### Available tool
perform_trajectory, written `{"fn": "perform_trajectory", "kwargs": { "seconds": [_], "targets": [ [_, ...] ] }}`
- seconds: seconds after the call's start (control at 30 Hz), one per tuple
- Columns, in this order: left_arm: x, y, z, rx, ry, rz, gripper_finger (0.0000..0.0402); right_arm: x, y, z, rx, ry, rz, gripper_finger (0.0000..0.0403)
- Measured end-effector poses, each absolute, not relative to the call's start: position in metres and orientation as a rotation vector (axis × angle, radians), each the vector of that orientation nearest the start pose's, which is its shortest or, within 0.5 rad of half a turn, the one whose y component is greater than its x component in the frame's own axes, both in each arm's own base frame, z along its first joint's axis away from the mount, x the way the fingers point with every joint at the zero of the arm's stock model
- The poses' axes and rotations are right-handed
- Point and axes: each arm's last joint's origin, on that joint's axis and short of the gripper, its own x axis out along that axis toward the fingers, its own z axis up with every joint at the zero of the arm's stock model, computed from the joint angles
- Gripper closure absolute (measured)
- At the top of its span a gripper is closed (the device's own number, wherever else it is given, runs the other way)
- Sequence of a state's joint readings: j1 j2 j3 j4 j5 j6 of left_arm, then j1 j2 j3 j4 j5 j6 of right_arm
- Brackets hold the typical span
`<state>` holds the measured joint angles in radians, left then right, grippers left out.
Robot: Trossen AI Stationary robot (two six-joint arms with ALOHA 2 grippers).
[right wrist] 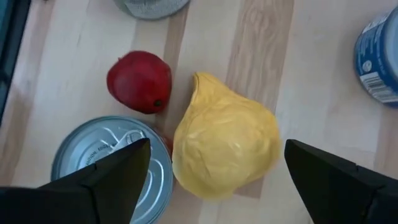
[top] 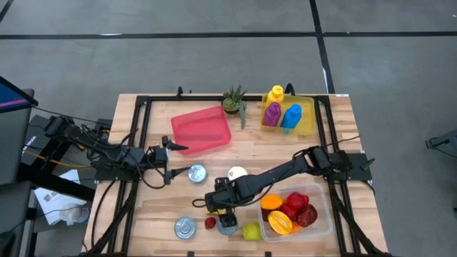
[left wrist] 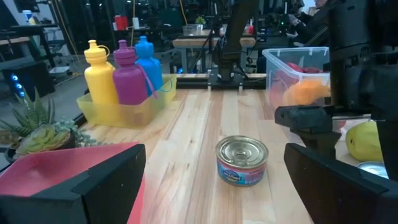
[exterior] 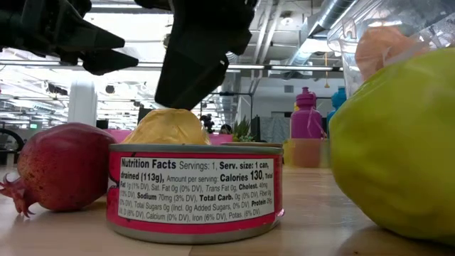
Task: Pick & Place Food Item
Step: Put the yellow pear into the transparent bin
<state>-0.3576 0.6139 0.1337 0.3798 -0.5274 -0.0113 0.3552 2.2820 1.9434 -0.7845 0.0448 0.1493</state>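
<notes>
The right gripper [right wrist: 211,180], jaws spread wide and empty, hangs directly over the yellow pear-shaped fruit [right wrist: 224,146], which lies on the table touching the near tin can [right wrist: 112,165], stem end pointing away from that can.

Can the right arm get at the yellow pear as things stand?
Probably yes. The right gripper hangs open right above the yellow pear, nothing covering it, though a can and a pomegranate crowd one side.
</notes>
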Motion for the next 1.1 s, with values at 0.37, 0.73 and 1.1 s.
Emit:
{"fn": "perform_trajectory", "kwargs": {
  "seconds": [0.37,0.73,1.1],
  "targets": [
    [0.138,-0.036,0.186,0.031,0.089,0.170,0.0025,0.460,0.161,0.180,-0.087,1.143,0.182,0.0043],
    [0.138,-0.036,0.186,0.034,0.095,0.170,0.0025,0.461,0.162,0.177,-0.086,1.149,0.202,0.0070],
    [0.138,-0.036,0.186,0.030,0.095,0.170,0.0025,0.460,0.164,0.177,-0.096,1.148,0.209,0.0144]
  ]
}}
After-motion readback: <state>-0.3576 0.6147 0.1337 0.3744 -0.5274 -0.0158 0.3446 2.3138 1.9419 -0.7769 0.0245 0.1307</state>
